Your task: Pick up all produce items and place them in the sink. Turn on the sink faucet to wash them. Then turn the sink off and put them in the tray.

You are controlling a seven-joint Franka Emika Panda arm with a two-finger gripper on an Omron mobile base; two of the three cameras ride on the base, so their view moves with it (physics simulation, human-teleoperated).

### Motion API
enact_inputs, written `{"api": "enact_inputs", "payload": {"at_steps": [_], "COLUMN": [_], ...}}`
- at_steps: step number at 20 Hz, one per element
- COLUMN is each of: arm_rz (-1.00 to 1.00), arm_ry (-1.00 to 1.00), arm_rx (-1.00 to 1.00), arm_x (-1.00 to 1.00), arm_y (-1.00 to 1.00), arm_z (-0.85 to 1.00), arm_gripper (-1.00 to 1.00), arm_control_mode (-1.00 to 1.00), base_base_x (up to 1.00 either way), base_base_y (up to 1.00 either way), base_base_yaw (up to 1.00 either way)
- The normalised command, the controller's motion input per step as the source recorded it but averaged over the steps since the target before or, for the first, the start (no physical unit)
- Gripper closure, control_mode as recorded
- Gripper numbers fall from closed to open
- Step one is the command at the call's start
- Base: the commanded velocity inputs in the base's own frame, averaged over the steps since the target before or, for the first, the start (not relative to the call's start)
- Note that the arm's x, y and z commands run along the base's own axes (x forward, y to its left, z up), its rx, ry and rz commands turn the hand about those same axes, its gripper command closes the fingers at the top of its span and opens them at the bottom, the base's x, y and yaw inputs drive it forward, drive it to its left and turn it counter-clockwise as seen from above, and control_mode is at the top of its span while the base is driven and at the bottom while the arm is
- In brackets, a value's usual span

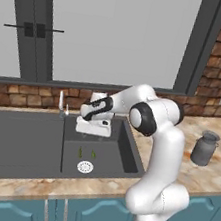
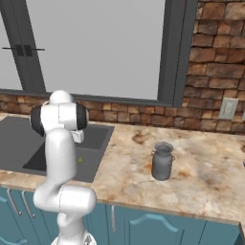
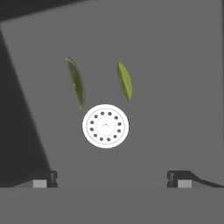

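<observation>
Two slender green produce items lie on the floor of the dark grey sink (image 1: 21,141) basin, one (image 3: 75,81) to the left and one (image 3: 124,80) to the right, just beyond the white round drain (image 3: 105,125). They also show as small green stalks (image 1: 80,152) (image 1: 94,154) above the drain (image 1: 85,167). My gripper (image 3: 112,178) hovers open above the basin with nothing between its fingertips (image 3: 46,178); its hand (image 1: 94,126) hangs over the basin's back part. The thin silver sink faucet (image 1: 61,103) stands just left of the hand. The tray is out of view.
A grey metal jug with an open top stands on the marble counter (image 2: 191,172) to the right of the sink. A brick wall with an outlet (image 2: 228,108) and a large window run behind. Teal cabinet doors sit below the counter.
</observation>
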Motion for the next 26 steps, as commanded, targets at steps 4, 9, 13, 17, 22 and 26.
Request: {"api": "enact_inputs", "payload": {"at_steps": [4, 9, 13, 17, 22, 26], "arm_rz": [0.01, 0.03, 0.03, 0.03, 0.04, 0.05], "arm_ry": [0.08, 0.0, 0.0, 0.0, 0.0, 0.0], "arm_rx": [-0.04, -0.01, 0.0, 0.0, 0.0, 0.0], "arm_x": [0.09, 0.17, 0.2, 0.23, 0.13, 0.0], "arm_y": [0.23, 0.14, 0.01, 0.0, 0.03, 0.01], "arm_z": [-0.48, -0.46, -0.36, -0.34, -0.41, -0.33], "arm_gripper": [-1.0, -1.0, -1.0, -1.0, -1.0, -1.0], "arm_control_mode": [-1.0, -1.0, -1.0, -1.0, -1.0, -1.0], "base_base_x": [0.0, 0.0, 0.0, 0.0, 0.0, 0.0], "base_base_y": [0.0, 0.0, 0.0, 0.0, 0.0, 0.0], "base_base_yaw": [0.0, 0.0, 0.0, 0.0, 0.0, 0.0]}}
